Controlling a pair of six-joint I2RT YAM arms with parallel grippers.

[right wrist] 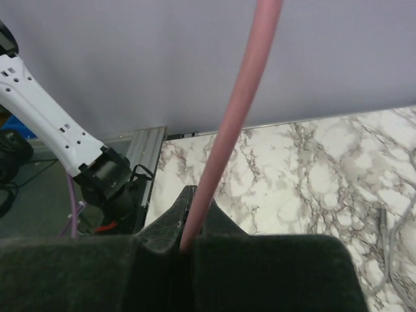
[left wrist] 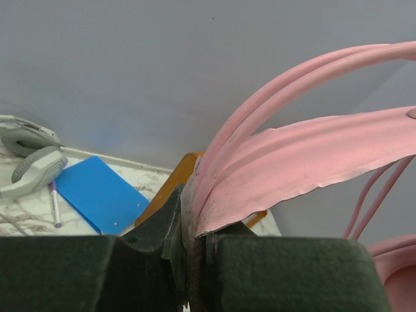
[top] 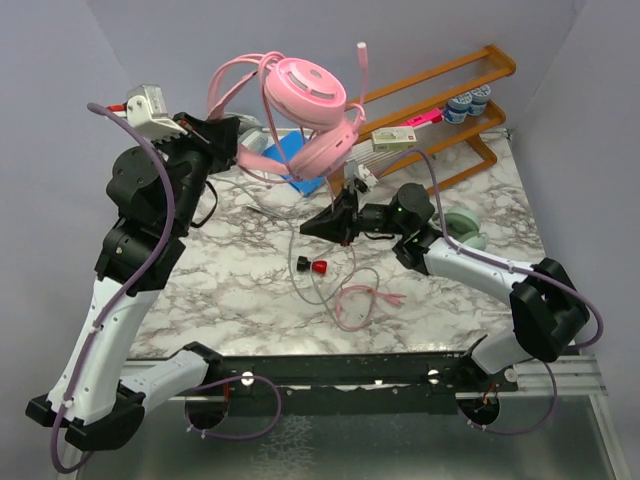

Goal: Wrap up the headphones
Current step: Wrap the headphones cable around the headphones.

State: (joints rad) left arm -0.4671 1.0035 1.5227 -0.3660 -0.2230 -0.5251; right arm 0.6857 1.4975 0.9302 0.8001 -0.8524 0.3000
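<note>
The pink headphones [top: 305, 95] hang in the air above the back of the table. My left gripper [top: 238, 138] is shut on their flat pink headband [left wrist: 305, 156], with the jaws [left wrist: 195, 211] clamped on its edge. My right gripper [top: 318, 228] is shut on the thin pink cable [right wrist: 234, 117], which runs up from between the jaws. The rest of the cable lies in a loose loop [top: 355, 305] on the marble. A mint green headset [top: 466, 230] sits behind my right arm. A silver-grey headset [left wrist: 29, 162] lies at the back left.
A small red-and-black object [top: 314, 266] lies mid-table near a thin grey cable [top: 290, 235]. A blue notebook [left wrist: 97, 192] and a pen [left wrist: 55, 208] lie at the back. A wooden rack [top: 450, 90] with small items stands at the back right.
</note>
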